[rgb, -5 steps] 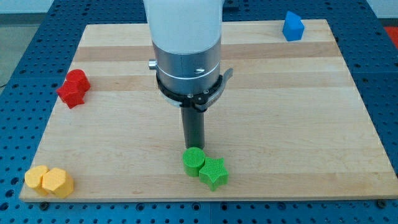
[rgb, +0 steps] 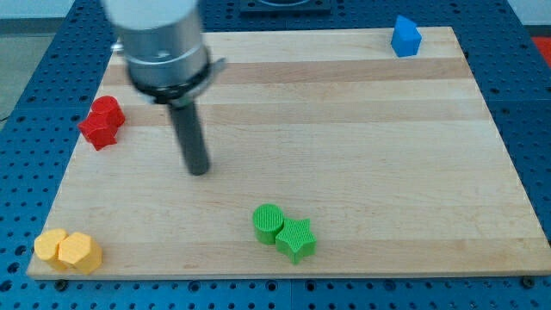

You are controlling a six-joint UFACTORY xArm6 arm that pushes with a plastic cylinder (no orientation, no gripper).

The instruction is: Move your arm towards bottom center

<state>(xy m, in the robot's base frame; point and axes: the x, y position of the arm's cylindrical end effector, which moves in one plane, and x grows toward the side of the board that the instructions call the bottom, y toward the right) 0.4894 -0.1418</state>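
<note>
My tip rests on the wooden board left of centre, blurred by motion. A green round block and a green star block touch each other near the view's bottom centre, below and right of my tip and apart from it. Two red blocks sit at the view's left edge, to the left of my tip.
Two yellow blocks, the right one hexagonal, sit at the view's bottom left corner. A blue block sits at the view's top right. The board lies on a blue perforated table.
My tip has moved from just above the green round block to the view's left and a little up. The blocks have not moved.
</note>
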